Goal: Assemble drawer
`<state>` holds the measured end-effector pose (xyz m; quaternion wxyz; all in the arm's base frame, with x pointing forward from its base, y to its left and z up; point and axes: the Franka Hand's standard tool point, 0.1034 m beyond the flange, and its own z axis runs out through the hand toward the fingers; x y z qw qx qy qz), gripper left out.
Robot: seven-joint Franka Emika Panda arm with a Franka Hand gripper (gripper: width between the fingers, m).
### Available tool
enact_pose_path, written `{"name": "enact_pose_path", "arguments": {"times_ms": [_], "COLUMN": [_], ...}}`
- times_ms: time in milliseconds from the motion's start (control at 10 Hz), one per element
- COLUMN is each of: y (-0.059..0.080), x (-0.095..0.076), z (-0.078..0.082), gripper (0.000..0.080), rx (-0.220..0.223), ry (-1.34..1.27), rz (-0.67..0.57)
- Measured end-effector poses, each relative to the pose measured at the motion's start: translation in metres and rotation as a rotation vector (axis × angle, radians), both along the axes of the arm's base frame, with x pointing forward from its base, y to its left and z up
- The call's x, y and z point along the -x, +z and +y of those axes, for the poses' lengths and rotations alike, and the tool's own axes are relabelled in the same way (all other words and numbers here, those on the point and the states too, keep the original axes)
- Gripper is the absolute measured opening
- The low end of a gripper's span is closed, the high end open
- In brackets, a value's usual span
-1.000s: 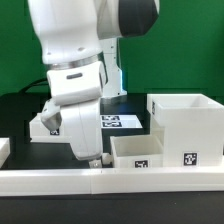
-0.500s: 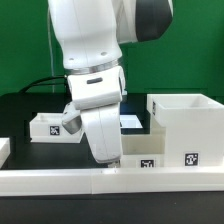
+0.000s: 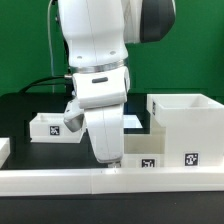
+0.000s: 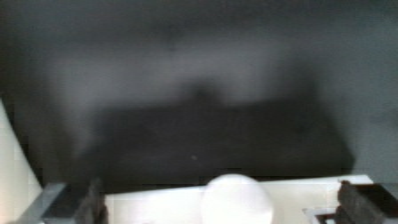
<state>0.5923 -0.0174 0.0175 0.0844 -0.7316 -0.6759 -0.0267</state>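
Observation:
The tall white box shell (image 3: pixel 186 122) stands at the exterior view's right with a tag on its front. One low white tray (image 3: pixel 48 127) lies at the left. The other low tray (image 3: pixel 147 157) lies just left of the shell, partly hidden by my arm. My gripper (image 3: pixel 113 160) is low at that tray's left end. In the wrist view my gripper (image 4: pixel 222 208) is open, its dark fingers (image 4: pixel 82 200) wide apart. Between them lie a white tray surface (image 4: pixel 160 205) and a rounded white knob (image 4: pixel 233 195). I cannot tell whether the fingers touch the tray.
The long low white border wall (image 3: pixel 60 181) runs along the front. The marker board (image 3: pixel 132 122) lies on the black table behind my arm. A white block (image 3: pixel 4 150) sits at the far left edge. Black cables run at the back left.
My arm has moved toward the exterior view's right, from between the trays to the left end of the tray beside the shell. It has barely shifted in the last half second.

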Motion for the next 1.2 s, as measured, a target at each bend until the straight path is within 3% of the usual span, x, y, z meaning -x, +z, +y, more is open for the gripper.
{"name": "enact_pose_path", "arguments": {"times_ms": [900,1200], "y": [-0.002,-0.001], "x": [-0.007,-0.007], "z": [0.013,0.031], "gripper": [0.0649,0.0649], "rx": [-0.011,-0.017], "ry": [0.120,0.097], "rz": [-0.078,-0.058]}}
